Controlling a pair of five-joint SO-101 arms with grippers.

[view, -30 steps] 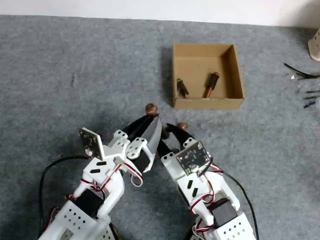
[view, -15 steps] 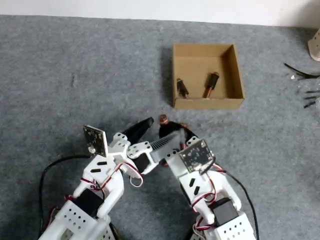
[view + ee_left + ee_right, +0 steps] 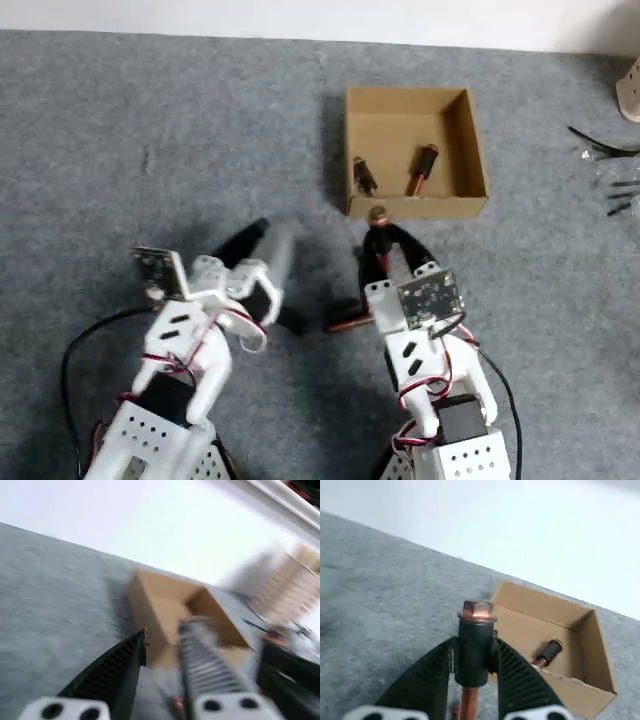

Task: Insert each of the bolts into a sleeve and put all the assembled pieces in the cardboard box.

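Grey surface (image 3: 120,130). Cardboard box (image 3: 478,150) at 1 o'clock from centre in the high view, open side up, two assembled pieces (image 3: 422,168) lying inside. Right gripper (image 3: 386,245) at 6 o'clock of the box's front wall, fingers clenched on a black sleeve (image 3: 471,650) (upright, copper bolt (image 3: 477,611) head on top). Left gripper (image 3: 265,240) at 9 o'clock of the right one, fingers spread, released.

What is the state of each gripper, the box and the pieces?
right gripper, shut on the held piece.
held piece, bolt through sleeve, upright between the fingers.
left gripper, open, empty.
cardboard box, upright, open on top.
pieces in the box, assembled, lying flat.
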